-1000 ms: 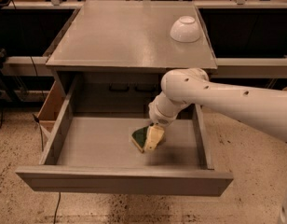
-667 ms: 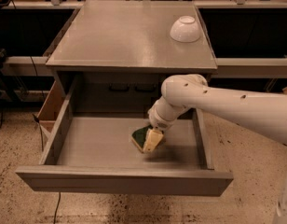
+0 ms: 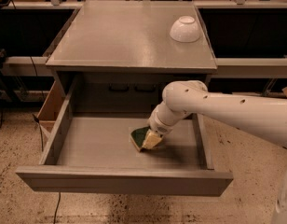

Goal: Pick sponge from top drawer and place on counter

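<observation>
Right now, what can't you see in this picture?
Camera view, the only one:
The hand, low in the top drawer at the sponge: the robot's own wrist covers it, so its grip cannot be told.
The sponge: partly hidden by the hand; only a green edge and some yellow show.
The arm: cut off by the right edge.
The white bowl on the counter: its inside does not show.

Grey counter (image 3: 120, 36): open except upturned white bowl (image 3: 185, 28), far right corner.
Grey top drawer (image 3: 97, 143): gripper (image 3: 152, 139) at green-yellow sponge (image 3: 140, 136) mid-floor; left side open.
</observation>
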`<state>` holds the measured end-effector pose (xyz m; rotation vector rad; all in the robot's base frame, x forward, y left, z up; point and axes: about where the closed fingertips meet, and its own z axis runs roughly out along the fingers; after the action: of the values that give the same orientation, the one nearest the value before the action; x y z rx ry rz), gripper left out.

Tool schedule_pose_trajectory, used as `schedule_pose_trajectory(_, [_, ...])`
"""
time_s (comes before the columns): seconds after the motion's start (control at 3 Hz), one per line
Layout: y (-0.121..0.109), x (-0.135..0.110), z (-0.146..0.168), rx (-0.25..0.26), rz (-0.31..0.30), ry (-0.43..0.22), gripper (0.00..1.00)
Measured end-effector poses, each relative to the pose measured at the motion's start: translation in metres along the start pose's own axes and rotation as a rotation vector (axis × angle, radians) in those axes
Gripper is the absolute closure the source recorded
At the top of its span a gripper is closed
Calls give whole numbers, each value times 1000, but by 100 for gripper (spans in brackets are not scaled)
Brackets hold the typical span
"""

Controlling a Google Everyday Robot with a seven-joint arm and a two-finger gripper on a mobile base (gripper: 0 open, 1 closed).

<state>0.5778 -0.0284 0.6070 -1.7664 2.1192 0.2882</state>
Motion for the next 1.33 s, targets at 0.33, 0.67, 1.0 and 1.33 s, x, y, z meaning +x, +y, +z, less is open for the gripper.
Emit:
schedule_pose_trajectory(0.33, [-6,-9,-31,31,-11,-3,99])
schedule_pose_trajectory(0.67, [-20,-21,-91,97,-51,13,100])
schedule_pose_trajectory(1.0, [-37,-25,-165,166,-83,3,100])
schedule_pose_trajectory(1.33, [-61,-28,-228,225,-106,-21,100])
